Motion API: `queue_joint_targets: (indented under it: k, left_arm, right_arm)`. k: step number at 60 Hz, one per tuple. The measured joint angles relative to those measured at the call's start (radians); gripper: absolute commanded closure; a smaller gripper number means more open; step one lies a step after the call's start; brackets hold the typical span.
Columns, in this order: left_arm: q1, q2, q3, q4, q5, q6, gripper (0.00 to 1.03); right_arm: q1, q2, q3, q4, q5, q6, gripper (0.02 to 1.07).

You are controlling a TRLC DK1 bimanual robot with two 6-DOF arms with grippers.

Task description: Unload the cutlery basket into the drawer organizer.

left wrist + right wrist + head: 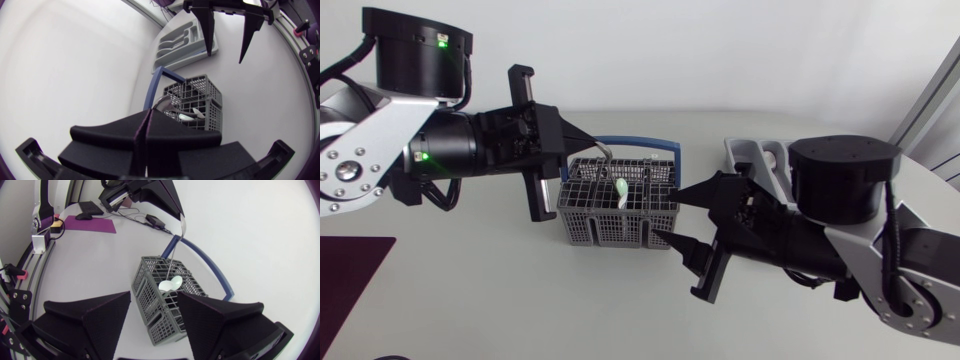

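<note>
Step in hand, as judged: drawing a first piece out of the cutlery basket (582,225).

Left gripper (582,138) above the basket's far-left corner, fingers pressed together on the bowl of a metal spoon (606,153). Spoon pinched by its bowl, at the upper end, shaft hanging down. Lower end seemingly inside a far compartment, not yet clear of the rim.

Pale plastic spoon (620,188) standing in a middle compartment, untouched.

Right gripper (674,216) at the basket's right side, jaws spread wide, nothing between them. Fingertips just beside the basket wall; contact not discernible.

Drawer organizer (744,152) to the far right of the basket, partly hidden behind the right arm (840,180).

Next move probably calls for a straight lift until the utensil's end clears the grid, then a carry rightward past the right arm to a matching slot. Possible snag on the blue carry handle (640,143).
</note>
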Motion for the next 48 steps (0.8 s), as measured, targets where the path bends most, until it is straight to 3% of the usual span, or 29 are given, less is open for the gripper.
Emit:
queue_joint_targets:
  k: [10, 24, 32, 39, 48]
  left_arm:
    - [-0.065, -0.021, 0.002, -0.023, -0.052, -0.196, 0.94]
    - [-0.15, -0.066, 0.002, -0.002, -0.136, -0.321, 0.94]
    - [-0.2, -0.079, 0.002, 0.002, -0.234, -0.402, 0.94]
    - [-0.256, -0.079, 0.002, 0.002, -0.289, -0.511, 0.94]
    - [-0.268, -0.061, 0.005, 0.002, -0.308, -0.681, 0.94]
  right_arm:
    - [0.067, -0.091, -0.028, 0.002, 0.147, 0.026, 0.38]
    - [0.117, -0.116, -0.053, 0.023, 0.227, 0.045, 0.39]
    - [0.153, -0.132, -0.058, 0.062, 0.314, 0.048, 0.39]
    - [0.179, -0.149, -0.06, 0.086, 0.378, 0.053, 0.39]
    - [0.203, -0.159, -0.075, 0.129, 0.46, 0.071, 0.39]
